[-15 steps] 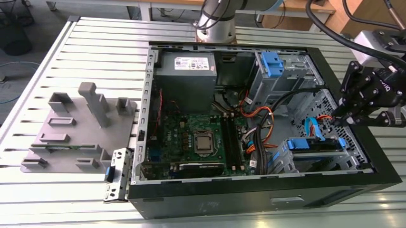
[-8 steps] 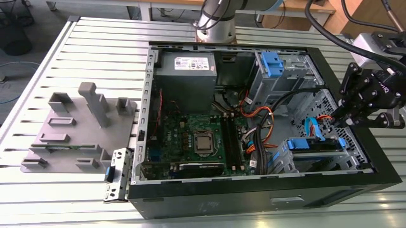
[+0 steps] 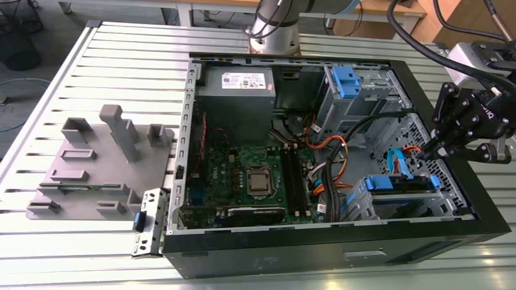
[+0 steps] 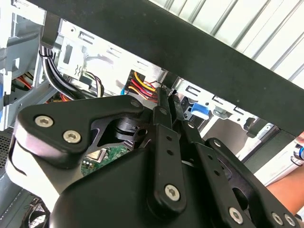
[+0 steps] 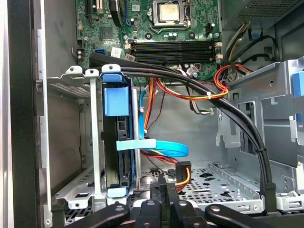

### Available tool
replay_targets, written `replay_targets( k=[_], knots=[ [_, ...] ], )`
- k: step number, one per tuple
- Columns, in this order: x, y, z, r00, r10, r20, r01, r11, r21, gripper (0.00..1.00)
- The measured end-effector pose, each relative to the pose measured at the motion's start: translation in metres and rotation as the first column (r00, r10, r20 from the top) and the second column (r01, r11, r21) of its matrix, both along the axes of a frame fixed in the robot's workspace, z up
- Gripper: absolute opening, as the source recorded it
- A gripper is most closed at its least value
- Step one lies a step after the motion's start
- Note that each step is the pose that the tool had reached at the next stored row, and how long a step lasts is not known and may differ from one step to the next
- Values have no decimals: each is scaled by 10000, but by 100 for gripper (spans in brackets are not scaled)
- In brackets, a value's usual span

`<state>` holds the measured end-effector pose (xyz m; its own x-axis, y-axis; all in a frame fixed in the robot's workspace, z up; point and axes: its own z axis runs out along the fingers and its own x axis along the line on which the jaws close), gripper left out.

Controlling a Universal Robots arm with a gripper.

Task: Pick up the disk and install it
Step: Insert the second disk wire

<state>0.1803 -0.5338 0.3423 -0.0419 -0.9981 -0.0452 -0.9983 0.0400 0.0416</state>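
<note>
Jaws closed on power cable | gripper (image 3: 448, 147) above case | disk (image 5: 118, 137) seated in cage

Black linkage gripper (image 3: 466, 136) with silver screws, black cables, silvery arm column (image 3: 274, 27).

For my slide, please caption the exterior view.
Black robot pincer hovers above open black computer case, near blue-framed silver disk.

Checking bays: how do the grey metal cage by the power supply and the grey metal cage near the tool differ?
The cage by the power supply shows a broad blue latch on top; the cage near the tool holds the blue-framed disk on edge. A flat blue cable crosses the latter, not the former. Both are grey metal.
</note>
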Motion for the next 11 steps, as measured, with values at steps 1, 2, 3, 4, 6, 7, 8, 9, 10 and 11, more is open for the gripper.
replay_targets(
  k=[1, 2, 3, 4, 6, 7, 8, 9, 10, 11],
  knots=[
    [0, 0, 0, 10000, 0, 0, 0, 10000, 0, 16],
    [0, 0, -1, 10000, 0, 0, 0, 10000, 0, 16],
    [0, 0, -1, 10000, 0, 0, 0, 10000, 0, 16],
    [0, 0, -2, 10000, 0, 0, 0, 10000, 0, 16],
    [0, 0, -2, 10000, 0, 0, 0, 10000, 0, 16],
    [0, 0, -2, 10000, 0, 0, 0, 10000, 0, 16],
    [0, 0, -9, 10000, 0, 0, 0, 10000, 0, 16],
    [0, 0, -9, 10000, 0, 0, 0, 10000, 0, 16],
    [0, 0, -17, 10000, 0, 0, 0, 10000, 0, 16],
    [0, 0, -26, 10000, 0, 0, 0, 10000, 0, 16]
  ],
)
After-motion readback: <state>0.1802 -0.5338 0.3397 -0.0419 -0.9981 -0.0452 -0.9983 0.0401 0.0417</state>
